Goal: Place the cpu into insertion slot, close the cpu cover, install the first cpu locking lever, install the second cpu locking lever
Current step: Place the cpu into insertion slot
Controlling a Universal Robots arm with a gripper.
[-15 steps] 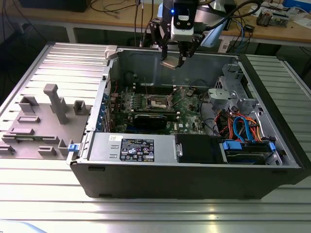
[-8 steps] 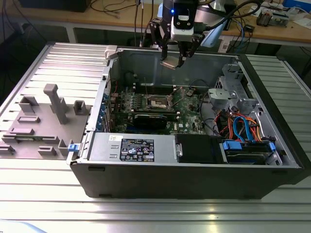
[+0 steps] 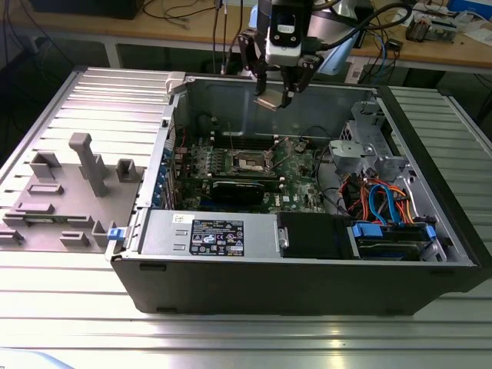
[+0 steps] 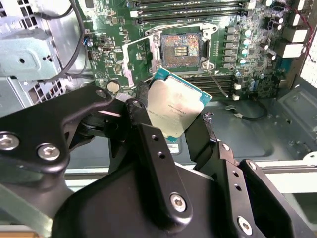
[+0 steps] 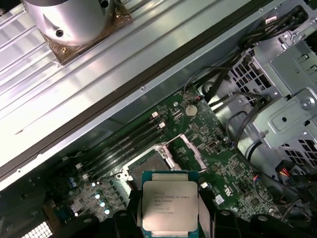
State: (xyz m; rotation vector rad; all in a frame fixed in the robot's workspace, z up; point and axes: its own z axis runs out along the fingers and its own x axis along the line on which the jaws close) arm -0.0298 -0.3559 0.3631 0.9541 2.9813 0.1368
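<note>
Cpu (image 5: pixel 170 207) pinched at its edges by the pincer (image 3: pixel 275 97), held high over the open case (image 3: pixel 307 284), well apart from the uncovered insertion slot (image 4: pixel 181 48); if it slips or comes down turned, it may seat askew and bend contacts.

Likely a robotics lab: ribbed aluminium table (image 3: pixel 231 338), open computer case (image 3: pixel 307 288), cable-strewn wooden bench (image 3: pixel 154 29) behind.
</note>
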